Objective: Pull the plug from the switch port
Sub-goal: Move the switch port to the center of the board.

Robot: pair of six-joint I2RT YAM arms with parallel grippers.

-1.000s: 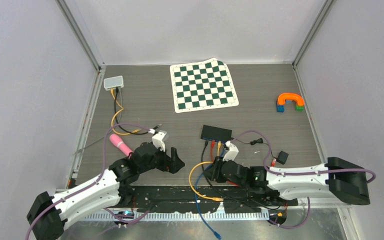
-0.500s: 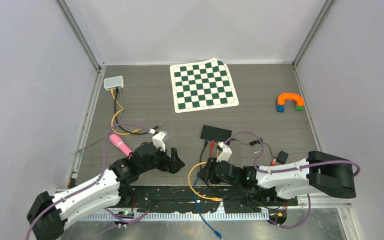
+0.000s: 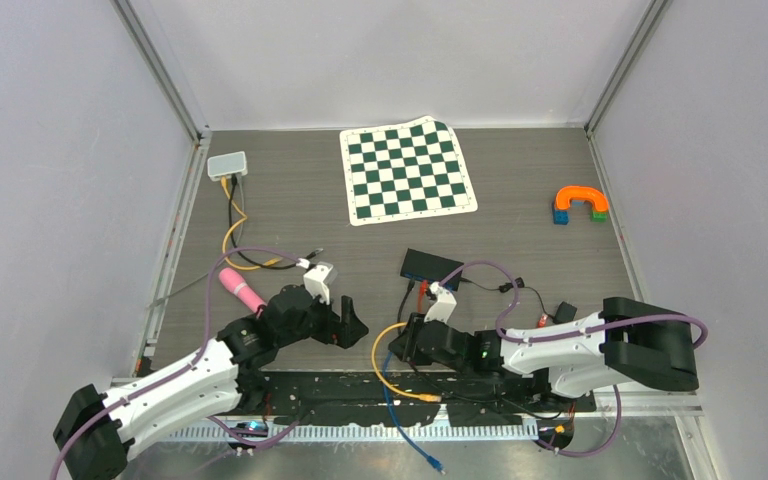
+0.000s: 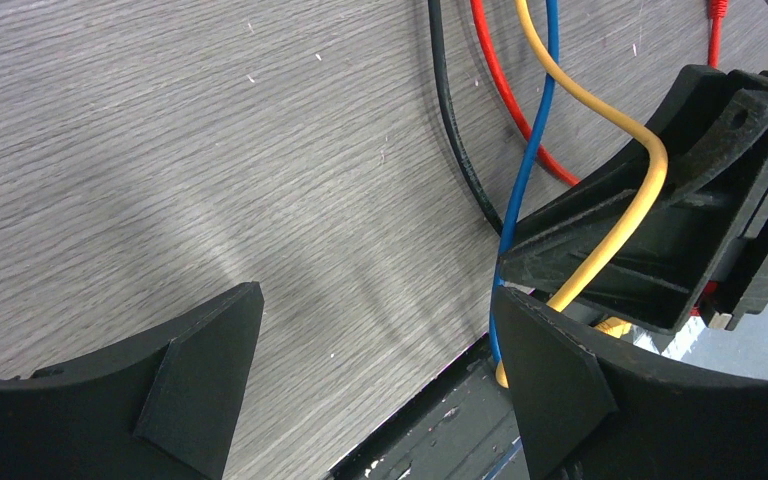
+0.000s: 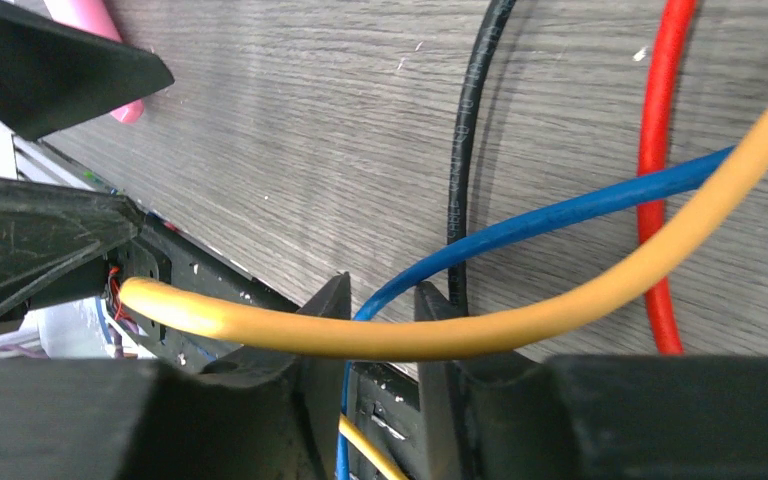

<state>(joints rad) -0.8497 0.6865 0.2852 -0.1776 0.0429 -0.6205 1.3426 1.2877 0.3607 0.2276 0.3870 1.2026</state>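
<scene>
Right gripper [image 3: 406, 344] hovering short of switch [image 3: 432, 265].
Plugs [image 3: 424, 288] sitting just ahead, blue cable [image 5: 560, 215] running back between narrow jaws; clamp unclear.

The switch [image 3: 432, 264] is too small to read its near face — the yellow cable [image 5: 480, 338] is cut off at the right edge.

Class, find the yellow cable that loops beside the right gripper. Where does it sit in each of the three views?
Top external: the yellow cable loops just below centre.
Left wrist: the cable curves down the upper right.
Right wrist: the cable crosses the lower half, left to right.
Shared landmark: the blue cable running alongside it.
</scene>
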